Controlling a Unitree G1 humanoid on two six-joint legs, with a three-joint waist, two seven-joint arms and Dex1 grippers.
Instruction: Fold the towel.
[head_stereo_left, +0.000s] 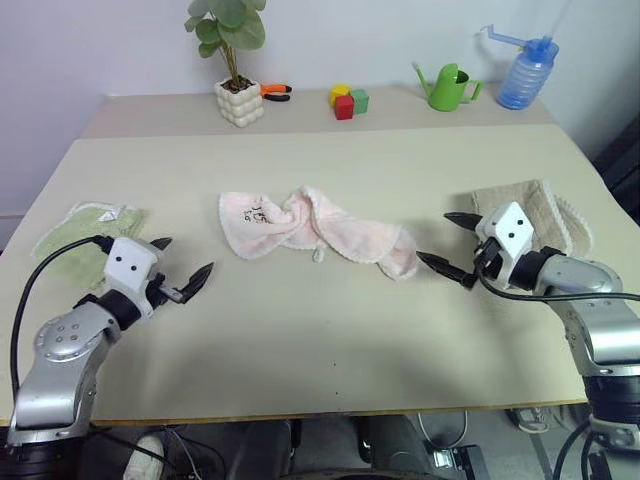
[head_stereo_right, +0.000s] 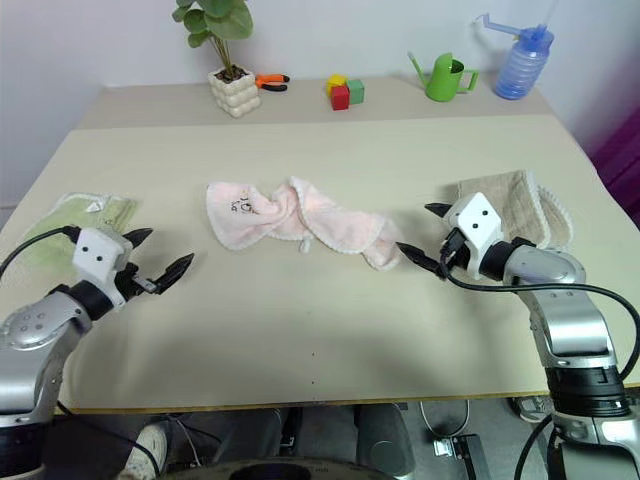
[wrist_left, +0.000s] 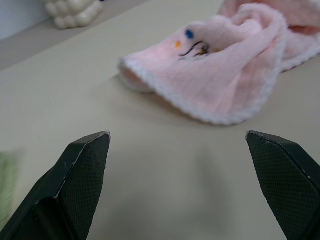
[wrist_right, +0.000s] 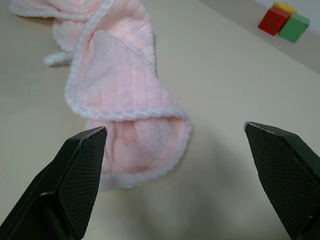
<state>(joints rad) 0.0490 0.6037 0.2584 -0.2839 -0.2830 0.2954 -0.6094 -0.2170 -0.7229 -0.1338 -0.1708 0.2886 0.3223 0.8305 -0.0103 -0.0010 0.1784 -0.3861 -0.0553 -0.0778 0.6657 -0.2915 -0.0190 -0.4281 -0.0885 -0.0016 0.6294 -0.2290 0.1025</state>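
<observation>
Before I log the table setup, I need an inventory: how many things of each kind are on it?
Towels: 3, pink, green, beige
Toy blocks: 3
Potted plant: 1
Pliers: 1
Green watering can: 1
Blue bottle: 1
Total: 10

Both arms are rounded silver-grey metal shells with black joint sections between the segments. Each wrist carries a small white boxy housing marked with two dark dots. From it springs the left end effector, two black fingers tapering to points, and the matching right end effector. In the wrist views the fingers' inner faces show a fine cross-hatched texture. A black cable loops from the left wrist housing back along the forearm; a black cable likewise runs along the right forearm
</observation>
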